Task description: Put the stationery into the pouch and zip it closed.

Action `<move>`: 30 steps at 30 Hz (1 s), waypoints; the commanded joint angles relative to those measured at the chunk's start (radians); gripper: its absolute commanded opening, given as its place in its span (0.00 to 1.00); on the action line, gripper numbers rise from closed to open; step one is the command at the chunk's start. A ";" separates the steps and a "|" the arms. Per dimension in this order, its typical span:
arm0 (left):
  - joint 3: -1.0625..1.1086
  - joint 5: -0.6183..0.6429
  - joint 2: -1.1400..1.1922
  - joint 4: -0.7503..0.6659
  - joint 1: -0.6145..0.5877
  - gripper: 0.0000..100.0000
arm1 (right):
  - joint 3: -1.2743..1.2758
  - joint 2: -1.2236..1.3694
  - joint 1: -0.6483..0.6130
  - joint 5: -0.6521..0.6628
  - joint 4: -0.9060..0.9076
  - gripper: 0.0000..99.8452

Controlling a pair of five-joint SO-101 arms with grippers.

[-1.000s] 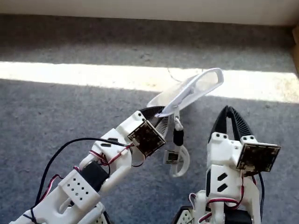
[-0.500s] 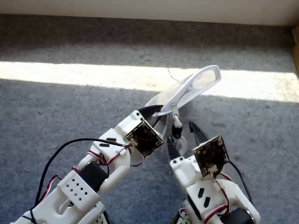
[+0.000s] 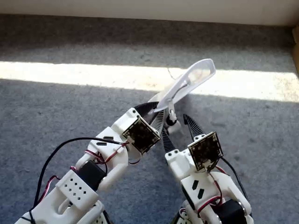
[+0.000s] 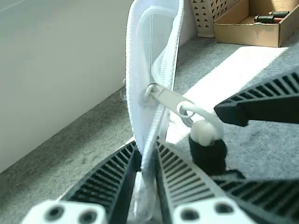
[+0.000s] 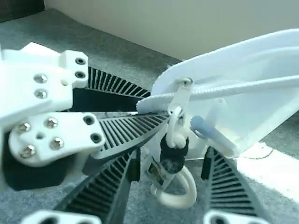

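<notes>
A white mesh pouch (image 3: 189, 81) hangs in the air, tilted up, and my left gripper (image 3: 158, 112) is shut on its lower end. Between the left fingers the pouch edge (image 4: 145, 140) is pinched. From the zip slider (image 4: 167, 98) dangles a pull with a black bead (image 4: 208, 151) and a white ring (image 5: 175, 192). My right gripper (image 3: 175, 125) stands open, one finger on each side of that bead (image 5: 174, 153), not touching it. A pale blue stick-like item (image 5: 205, 130) shows through the pouch (image 5: 238, 88).
Grey carpet (image 3: 60, 107) lies below, crossed by a bright sunlit band (image 3: 84, 74), with a pale wall (image 3: 140, 7) beyond. A cardboard box (image 4: 254, 21) and a basket (image 4: 210, 14) stand far off by the wall.
My right arm swung left and forward, bringing its open fingers around the zip pull. The left arm held the pouch roughly in place.
</notes>
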 commanded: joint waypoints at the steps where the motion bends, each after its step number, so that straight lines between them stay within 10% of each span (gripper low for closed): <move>1: -0.016 0.002 -0.035 0.000 -0.004 0.01 | -0.007 -0.005 0.012 0.011 -0.051 0.21; 30: 0.004 -0.031 -0.042 0.000 0.005 0.01 | 0.139 -0.005 0.013 0.138 -0.246 0.03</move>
